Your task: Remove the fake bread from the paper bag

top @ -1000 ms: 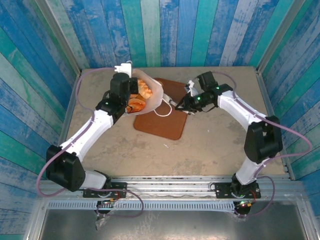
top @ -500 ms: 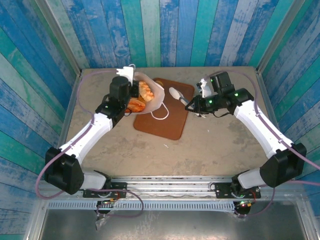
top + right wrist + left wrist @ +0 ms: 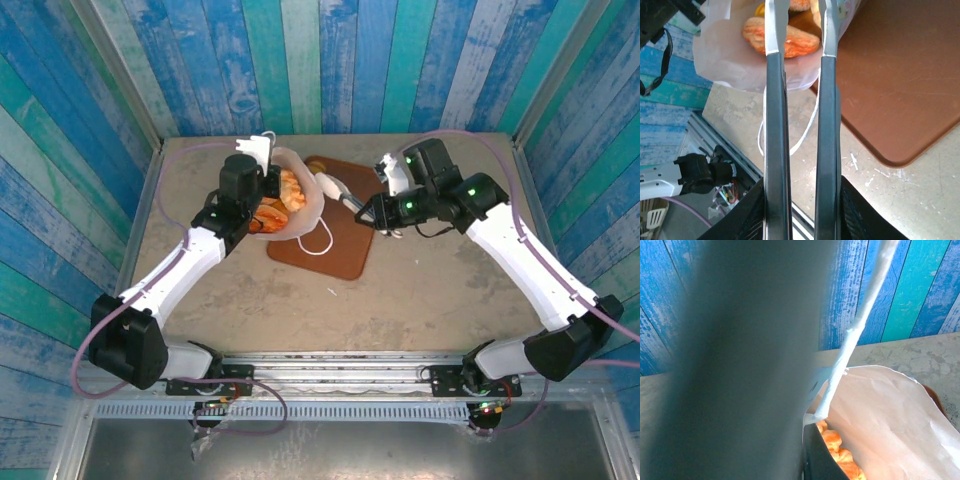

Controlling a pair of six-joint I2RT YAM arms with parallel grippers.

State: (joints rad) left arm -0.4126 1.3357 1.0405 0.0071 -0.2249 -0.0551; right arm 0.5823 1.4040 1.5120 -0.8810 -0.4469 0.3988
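Bread fills bag, seemingly over tray.

**Top view:** the counter is lit brightly and evenly from above, and only faint, soft-edged shadows are cast beneath the arms.

**Left wrist view:** a finger of the left gripper is rendered as a dark, wholly defocused mass. The paper bag behind it is shown pale and nearly washed out.

**Right wrist view:** a dull sheen is carried by the brown tray, and focus is held fairly well throughout.
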